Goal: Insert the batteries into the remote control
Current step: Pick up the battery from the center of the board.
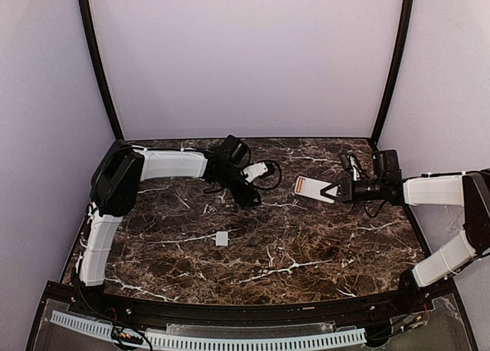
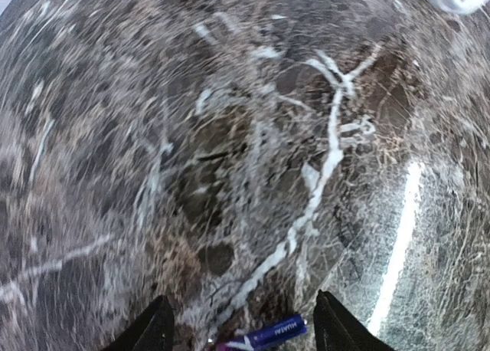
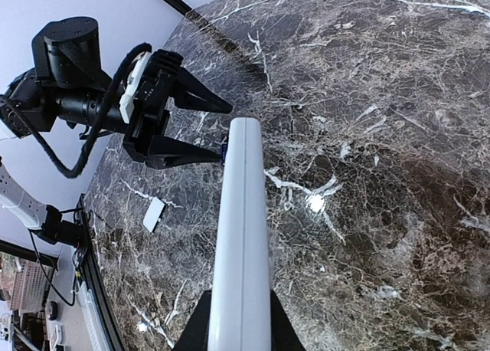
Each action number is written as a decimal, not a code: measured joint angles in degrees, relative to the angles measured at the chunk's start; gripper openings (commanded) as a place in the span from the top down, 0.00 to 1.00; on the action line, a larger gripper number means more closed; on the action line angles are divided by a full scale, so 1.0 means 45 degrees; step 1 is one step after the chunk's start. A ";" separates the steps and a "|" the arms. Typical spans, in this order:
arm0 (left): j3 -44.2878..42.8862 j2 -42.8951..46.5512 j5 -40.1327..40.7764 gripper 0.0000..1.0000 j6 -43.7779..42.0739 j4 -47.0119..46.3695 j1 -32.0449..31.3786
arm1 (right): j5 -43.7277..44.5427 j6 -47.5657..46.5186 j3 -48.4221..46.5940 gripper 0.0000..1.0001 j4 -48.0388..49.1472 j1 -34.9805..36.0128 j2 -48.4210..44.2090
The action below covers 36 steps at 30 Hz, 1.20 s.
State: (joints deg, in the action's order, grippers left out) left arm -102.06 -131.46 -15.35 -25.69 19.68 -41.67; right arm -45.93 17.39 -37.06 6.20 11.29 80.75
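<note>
The white remote control (image 1: 314, 188) is held above the table at the back right, with my right gripper (image 1: 334, 190) shut on its right end. An orange patch shows at its left end. In the right wrist view the remote (image 3: 241, 236) runs edge-on away from my right gripper (image 3: 239, 320). A dark blue battery (image 2: 272, 334) lies on the marble between the spread fingers of my open left gripper (image 2: 246, 328), touching neither finger. The left gripper (image 1: 249, 194) hangs low just left of the remote. A sliver of the blue battery (image 3: 224, 150) peeks out beside the remote's tip.
A small white square cover plate (image 1: 222, 238) lies flat on the dark marble table (image 1: 306, 251), nearer the front than both grippers; it is also in the right wrist view (image 3: 154, 214). Pale walls and black corner posts enclose the table.
</note>
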 measured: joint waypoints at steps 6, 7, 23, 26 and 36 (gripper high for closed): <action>0.2225 0.2021 0.2662 0.34 0.4313 -0.1399 -0.0214 | -0.0831 -0.0272 0.0238 1.00 0.0316 -0.0301 -0.0267; 0.2467 0.2351 0.3031 0.34 0.4784 -0.1564 -0.0306 | -0.1054 -0.0301 0.0350 1.00 0.0432 -0.0345 -0.0398; 0.5134 0.3983 0.6256 0.34 1.1244 -0.3196 -0.1418 | -0.3628 -0.0597 0.1263 1.00 0.2297 -0.0355 -0.2239; 0.5226 0.3983 0.6266 0.33 1.1434 -0.3424 -0.1477 | -0.3643 -0.0612 0.1268 1.00 0.2317 -0.0355 -0.2254; 0.4129 0.3419 0.6970 0.39 1.3206 -0.2633 -0.1753 | -0.3449 -0.0719 0.1413 1.00 0.2220 -0.0355 -0.2370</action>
State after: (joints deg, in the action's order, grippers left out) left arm -83.48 -116.07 16.01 33.74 7.84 -49.56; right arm -61.45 14.15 -30.70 16.19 9.69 70.08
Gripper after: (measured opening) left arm 0.619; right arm 0.140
